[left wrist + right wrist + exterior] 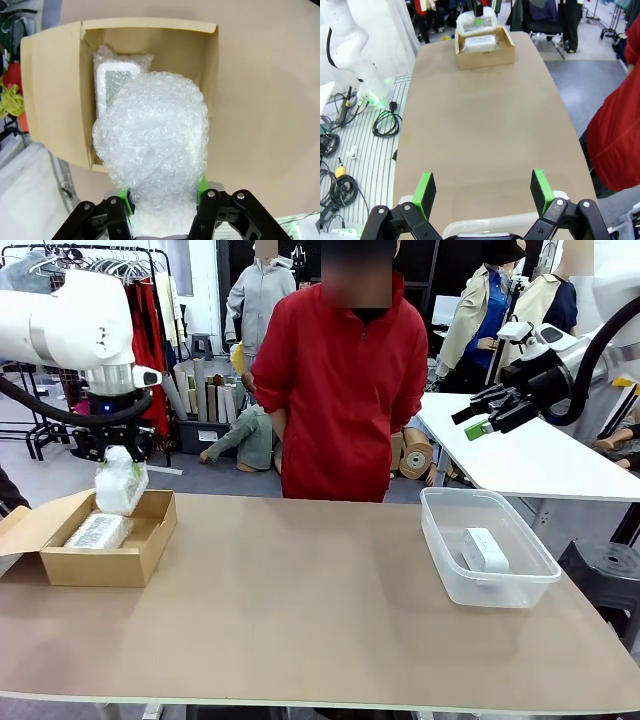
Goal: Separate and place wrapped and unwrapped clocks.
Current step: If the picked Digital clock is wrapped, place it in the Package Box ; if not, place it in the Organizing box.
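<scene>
At the left end of the tan counter, your left gripper hangs just above the open brown cardboard box, its jaws clenched on a lumpy white clock bundled in clear bubble wrap. In the left wrist view that held bundle sits between the green pads, hanging over the box's open mouth and apart from its floor. Inside the box lies a second bubble-wrapped white clock, flat on the bottom toward the left wall; from the left wrist you see it partly hidden behind the held one.

Toward the right end of the counter stands a clear rectangular plastic tub, and in it rests the bare, smooth white plastic clock, standing on its long edge.

Your right gripper is raised well above the counter, up above the tub, its jaws released and empty. In the right wrist view its green pads stand wide apart over the tub's rim.

A person in a red jacket stands at the far side of the counter, at the middle.
</scene>
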Tool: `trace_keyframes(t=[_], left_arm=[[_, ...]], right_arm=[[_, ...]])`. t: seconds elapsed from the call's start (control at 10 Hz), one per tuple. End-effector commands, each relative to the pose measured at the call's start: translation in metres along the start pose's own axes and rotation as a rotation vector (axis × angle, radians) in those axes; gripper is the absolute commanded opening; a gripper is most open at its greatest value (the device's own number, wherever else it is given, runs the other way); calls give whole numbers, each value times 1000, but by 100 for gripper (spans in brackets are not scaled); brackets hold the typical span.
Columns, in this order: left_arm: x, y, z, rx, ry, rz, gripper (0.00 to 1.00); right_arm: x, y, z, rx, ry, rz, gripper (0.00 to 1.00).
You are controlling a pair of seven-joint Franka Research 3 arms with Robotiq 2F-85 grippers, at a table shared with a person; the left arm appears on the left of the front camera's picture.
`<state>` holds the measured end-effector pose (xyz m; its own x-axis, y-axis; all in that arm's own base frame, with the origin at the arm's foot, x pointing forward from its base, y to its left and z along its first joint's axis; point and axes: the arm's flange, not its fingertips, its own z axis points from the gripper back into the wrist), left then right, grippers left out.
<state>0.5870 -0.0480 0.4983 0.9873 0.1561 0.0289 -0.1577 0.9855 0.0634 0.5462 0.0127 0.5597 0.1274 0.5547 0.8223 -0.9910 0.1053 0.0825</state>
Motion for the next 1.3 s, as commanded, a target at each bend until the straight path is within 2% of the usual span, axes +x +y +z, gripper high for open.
trace_keyframes(t=[0.0, 0.2, 0.4, 1.2], left_arm=[[4, 6, -10, -28, 4, -22, 0], [14, 16, -29, -42, 16, -44, 0], [19, 18, -45, -29, -12, -49, 0], [17, -6, -90, -57, 26, -76, 0]], right_arm=[[4, -2, 2, -5, -2, -3, 100], [4, -2, 2, -5, -2, -3, 100], [4, -2, 2, -5, -2, -3, 100], [4, -2, 2, -5, -2, -3, 100]])
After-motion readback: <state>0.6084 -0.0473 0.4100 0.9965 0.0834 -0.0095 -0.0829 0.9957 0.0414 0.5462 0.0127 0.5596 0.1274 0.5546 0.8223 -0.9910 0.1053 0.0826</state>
